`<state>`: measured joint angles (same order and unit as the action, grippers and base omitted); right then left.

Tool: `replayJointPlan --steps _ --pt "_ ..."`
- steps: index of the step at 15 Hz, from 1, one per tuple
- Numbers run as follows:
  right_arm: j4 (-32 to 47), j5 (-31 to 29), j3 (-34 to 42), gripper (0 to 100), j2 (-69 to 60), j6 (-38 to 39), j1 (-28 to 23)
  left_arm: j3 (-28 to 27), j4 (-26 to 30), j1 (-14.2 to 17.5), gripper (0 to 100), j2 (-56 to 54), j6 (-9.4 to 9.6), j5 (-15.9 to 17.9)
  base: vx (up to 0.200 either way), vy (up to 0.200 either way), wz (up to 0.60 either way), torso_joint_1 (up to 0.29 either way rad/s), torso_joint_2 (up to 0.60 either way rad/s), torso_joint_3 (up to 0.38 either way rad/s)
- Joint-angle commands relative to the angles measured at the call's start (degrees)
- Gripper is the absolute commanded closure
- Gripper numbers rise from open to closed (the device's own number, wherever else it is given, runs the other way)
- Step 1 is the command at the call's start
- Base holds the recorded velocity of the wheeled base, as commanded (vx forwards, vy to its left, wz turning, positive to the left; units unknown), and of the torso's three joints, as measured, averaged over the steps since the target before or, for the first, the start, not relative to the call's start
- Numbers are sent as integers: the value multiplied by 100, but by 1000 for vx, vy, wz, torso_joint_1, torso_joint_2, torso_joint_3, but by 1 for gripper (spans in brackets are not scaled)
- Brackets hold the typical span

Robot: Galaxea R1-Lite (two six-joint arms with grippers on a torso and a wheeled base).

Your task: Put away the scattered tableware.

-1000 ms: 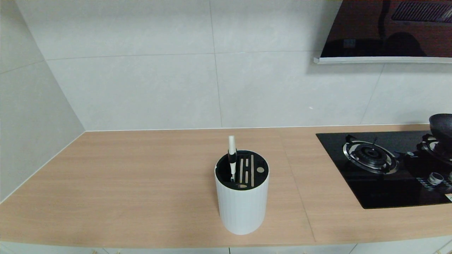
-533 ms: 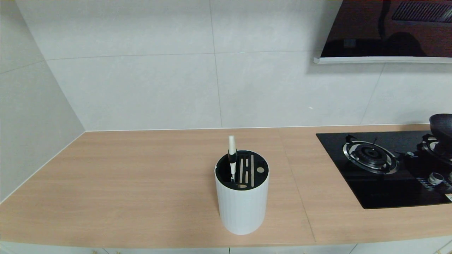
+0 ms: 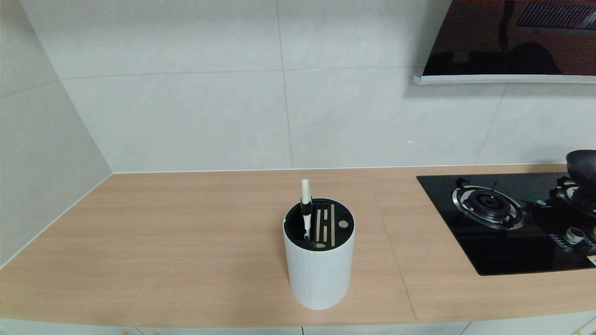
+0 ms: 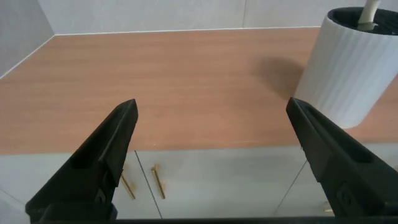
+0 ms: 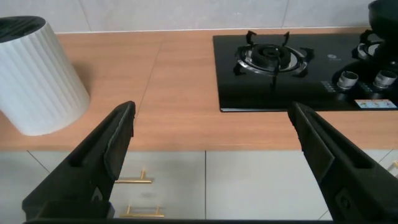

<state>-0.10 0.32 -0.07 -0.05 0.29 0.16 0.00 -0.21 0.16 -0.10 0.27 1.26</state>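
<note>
Pale grey tiles made up the wall [image 3: 186,116], meeting in a corner at the far left, and below them ran a long light-wood table [image 3: 163,242]. At its right end sat a black glass stove [image 3: 503,242] with a ringed burner [image 3: 486,207], a dark pot [image 3: 582,165] perched at the very edge of view, and a glossy dark hood [image 3: 512,42] above.

Centre stage, near the front edge of the table, stood the white ribbed holder [image 3: 319,270], black slotted top facing up. And there was the utensil [image 3: 305,195], planted in the open well on the holder's left side, just beside the slots. Its long axis ran close to straight up and down: white handle end pointing at the ceiling, a black band below that, the lower end down inside the well.

Down low, the left gripper [image 4: 211,106] hung released, fingers spread wide, in front of the table edge, with the holder [image 4: 348,68] off to one side. The right gripper [image 5: 212,107] was just as wide open, with the holder [image 5: 37,74] and stove [image 5: 292,68] beyond it. Gold cabinet handles [image 4: 158,182] showed beneath the table.
</note>
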Motion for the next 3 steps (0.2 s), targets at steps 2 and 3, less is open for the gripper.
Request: replayJointPlan --steps 2,3 --pt "19 3 -1 0 14 6 2 0 -6 2 0 10 0 -3 0 0 0 0 0 0" --pt "19 3 -1 0 14 -3 2 0 -6 2 0 19 0 -3 0 0 0 0 0 0"
